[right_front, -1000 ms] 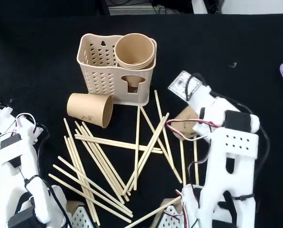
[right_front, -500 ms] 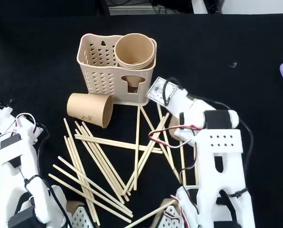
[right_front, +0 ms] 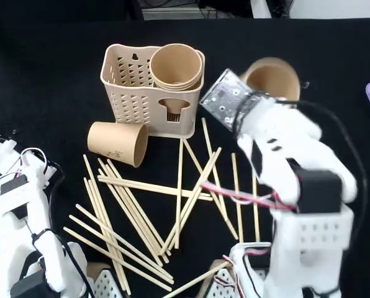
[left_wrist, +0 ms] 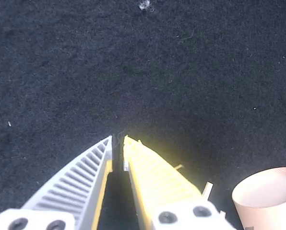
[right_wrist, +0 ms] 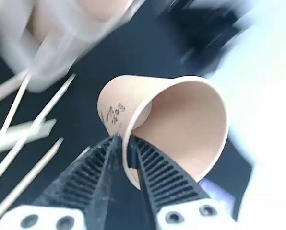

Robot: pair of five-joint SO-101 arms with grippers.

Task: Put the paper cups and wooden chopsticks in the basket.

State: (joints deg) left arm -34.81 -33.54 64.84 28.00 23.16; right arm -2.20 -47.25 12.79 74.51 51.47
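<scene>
Right wrist view: held paper cup (right_wrist: pixel 181 124) is pinched at the rim by right jaws, nearly closed on the wall, one finger inside and one outside. Blurred basket (right_wrist: pixel 47 43) and a few chopsticks (right_wrist: pixel 18 115) lie beyond.

High view hides that grip under right arm (right_front: pixel 284 155). It shows the cup's mouth toward camera, just right of basket, not touching. Basket's right compartment has a stack of cups (right_front: pixel 175 65). Another cup (right_front: pixel 117 143) lies on its side just by basket's front-left corner. Chopsticks are scattered and crossing on black worktop (right_front: pixel 61 74) btwn the arms. Left arm (right_front: pixel 17 217) sits at near-left edge.

Left wrist view: left jaws tip to tip, holding nothing, over worktop; a cup rim (left_wrist: pixel 268 199) is just beside.
</scene>
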